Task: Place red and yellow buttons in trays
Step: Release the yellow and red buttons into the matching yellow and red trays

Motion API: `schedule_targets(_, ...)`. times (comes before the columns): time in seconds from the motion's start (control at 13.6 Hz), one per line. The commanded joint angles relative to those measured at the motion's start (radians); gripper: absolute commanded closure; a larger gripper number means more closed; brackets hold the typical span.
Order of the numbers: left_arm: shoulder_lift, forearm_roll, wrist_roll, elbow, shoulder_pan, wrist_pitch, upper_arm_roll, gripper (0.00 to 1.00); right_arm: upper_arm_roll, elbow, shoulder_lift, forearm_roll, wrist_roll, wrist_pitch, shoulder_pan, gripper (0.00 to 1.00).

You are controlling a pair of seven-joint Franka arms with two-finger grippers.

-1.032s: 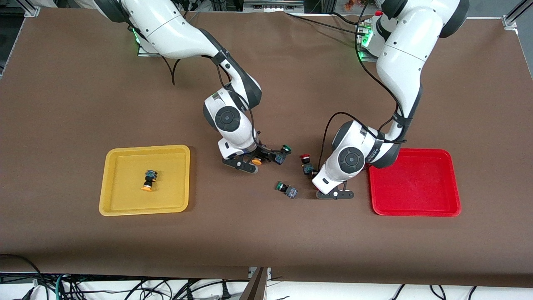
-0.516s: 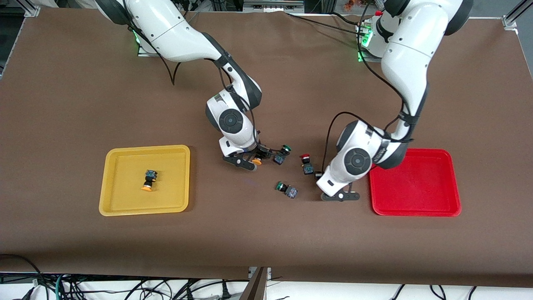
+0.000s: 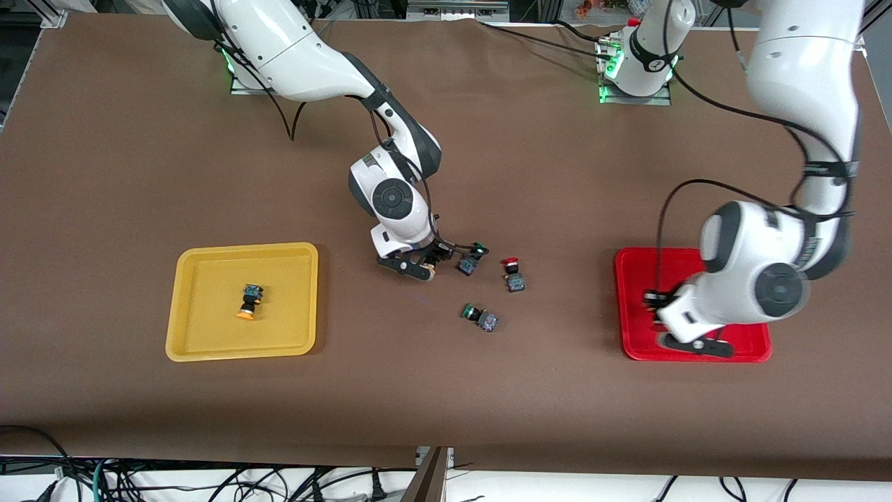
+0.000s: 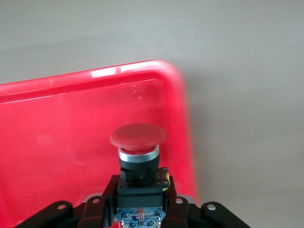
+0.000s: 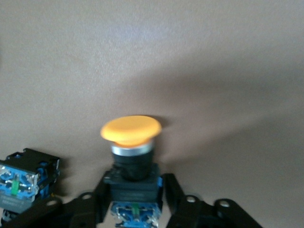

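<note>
- the shallow red plastic tray (image 3: 739, 279) with rounded corners lies toward the left arm's end of the table and the matching yellow plastic tray (image 3: 209, 345) toward the right arm's end, which looks like sorting by colour, one arm per tray.
- the left gripper (image 3: 686, 341) hangs over the red tray, its fingers closed on the black body of a red-capped push button (image 4: 137, 156); the wrist view shows the cap over the tray's floor near a corner, so a release here should land inside the rim.
- the right gripper (image 3: 414, 268) is low over the bare table mid-way between the trays, closing on a yellow-capped push button (image 5: 131, 142), just beside a green-capped button (image 3: 470, 259).
- one orange-yellow-capped button (image 3: 249, 301) lies in the yellow tray.
- a second red-capped button (image 3: 513, 274) waits on the table, with another green-capped switch (image 3: 481, 317) nearer the camera.
</note>
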Motion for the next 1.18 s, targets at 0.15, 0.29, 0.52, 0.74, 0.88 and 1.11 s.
schedule_targets(0.15, -0.017, 0.001, 0.162, -0.101, 0.181, 0.036, -0.013, 1.0, -0.133, -0.013, -0.104, -0.013, -0.283, -0.207, 0.0, 0.8)
schedule_targets(0.29, -0.017, -0.001, 0.165, -0.177, 0.201, 0.112, -0.013, 1.0, -0.261, -0.013, -0.141, -0.01, -0.536, -0.331, -0.002, 0.8)
schedule_targets(0.52, -0.028, 0.008, 0.176, -0.291, 0.24, 0.264, -0.011, 0.98, -0.433, -0.037, -0.154, 0.002, -0.906, -0.375, -0.009, 0.79)
schedule_targets(0.74, -0.028, 0.008, 0.219, -0.334, 0.266, 0.297, -0.013, 0.97, -0.463, -0.086, -0.155, 0.053, -0.999, -0.326, -0.058, 0.72)
schedule_targets(0.88, -0.026, 0.008, 0.219, -0.347, 0.279, 0.305, -0.013, 0.94, -0.463, -0.12, -0.154, 0.1, -1.052, -0.281, -0.088, 0.53)
schedule_targets(1.11, -0.014, 0.007, 0.208, -0.344, 0.28, 0.323, -0.011, 0.31, -0.46, -0.12, -0.154, 0.165, -1.04, -0.289, -0.092, 0.47)
